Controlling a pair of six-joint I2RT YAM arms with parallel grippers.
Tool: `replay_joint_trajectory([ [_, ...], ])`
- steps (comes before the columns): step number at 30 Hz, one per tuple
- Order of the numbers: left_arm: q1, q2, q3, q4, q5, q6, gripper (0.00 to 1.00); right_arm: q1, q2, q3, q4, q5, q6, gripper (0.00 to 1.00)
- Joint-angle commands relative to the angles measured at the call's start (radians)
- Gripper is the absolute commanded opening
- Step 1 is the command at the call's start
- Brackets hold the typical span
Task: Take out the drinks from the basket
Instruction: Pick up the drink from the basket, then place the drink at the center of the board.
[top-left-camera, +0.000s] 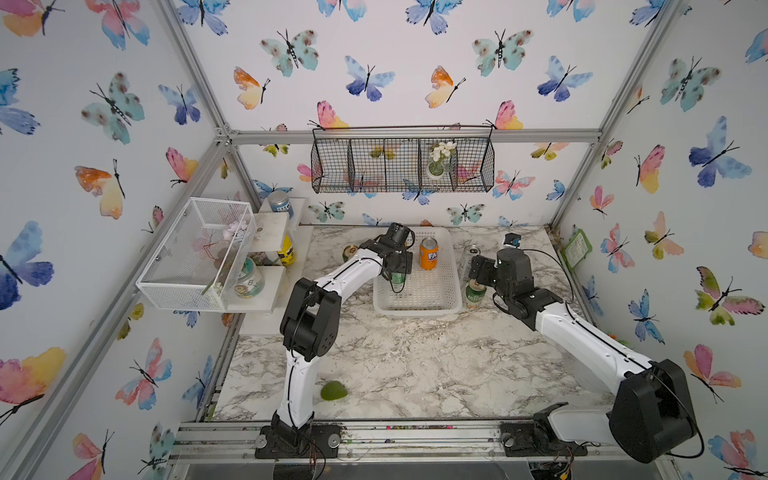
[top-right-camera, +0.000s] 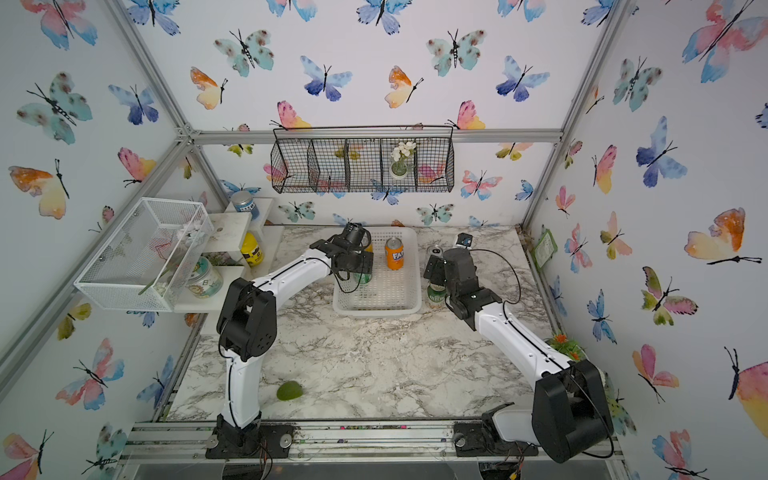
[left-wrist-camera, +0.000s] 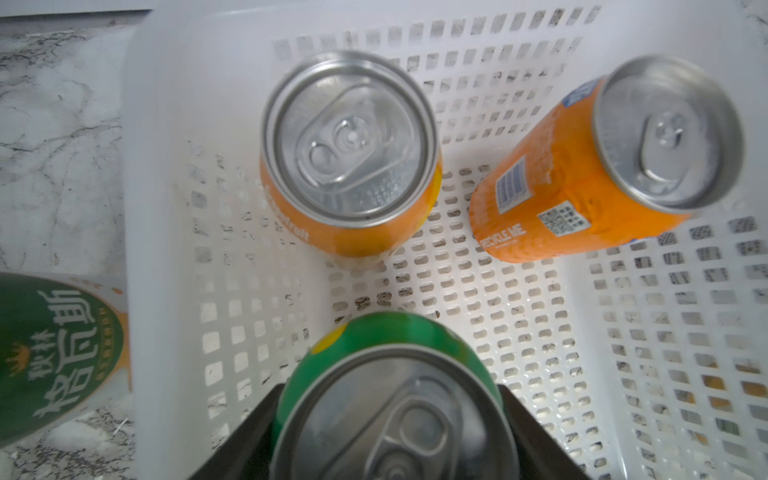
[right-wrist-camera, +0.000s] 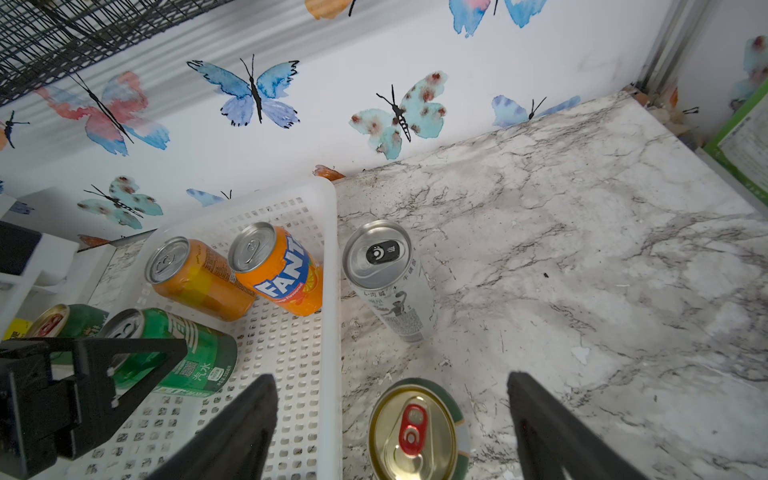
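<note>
Six cans counted: two orange, one bright green, two gold-topped, one silver. Left of the white perforated basket (top-left-camera: 415, 309), first gold-topped can (top-left-camera: 350, 252) stands on the table (top-left-camera: 415, 365). Basket holds three: bright green can (left-wrist-camera: 386, 353) pinched by left gripper (left-wrist-camera: 390, 415), orange can (left-wrist-camera: 349, 149) and second orange can (left-wrist-camera: 602, 166) farther back. Right of the basket: silver can (right-wrist-camera: 380, 266) far, second gold-topped can (right-wrist-camera: 411, 432) near, between the spread jaws of right gripper (right-wrist-camera: 392, 419), clear of both

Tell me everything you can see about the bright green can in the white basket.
The bright green can is a small metal drink can with a silver pull-tab top, a yellow spot, white lettering and a QR code on its side. It stands upright inside the white basket, by its left side. The left gripper is shut on it, black fingers pressing opposite sides.
</note>
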Motion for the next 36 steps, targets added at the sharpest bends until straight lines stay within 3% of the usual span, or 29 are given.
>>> replay_joint_trajectory([
  [1,0.007,-0.148,0.047,0.015,0.012,0.011,0.63,0.000,-0.002,0.003,0.011,0.002,-0.011,0.89],
  [14,0.059,-0.480,-0.074,-0.062,0.003,0.010,0.63,-0.001,0.001,-0.001,0.017,-0.010,-0.005,0.89],
  [23,0.203,-0.686,-0.419,0.041,-0.039,-0.053,0.62,0.000,0.002,-0.006,0.024,-0.019,0.001,0.89],
  [27,0.241,-0.686,-0.560,0.140,-0.021,-0.100,0.62,0.000,0.008,-0.005,0.025,-0.022,0.000,0.89],
  [36,0.236,-0.533,-0.587,0.207,0.042,-0.166,0.61,0.000,0.007,-0.012,0.024,-0.023,0.002,0.89],
])
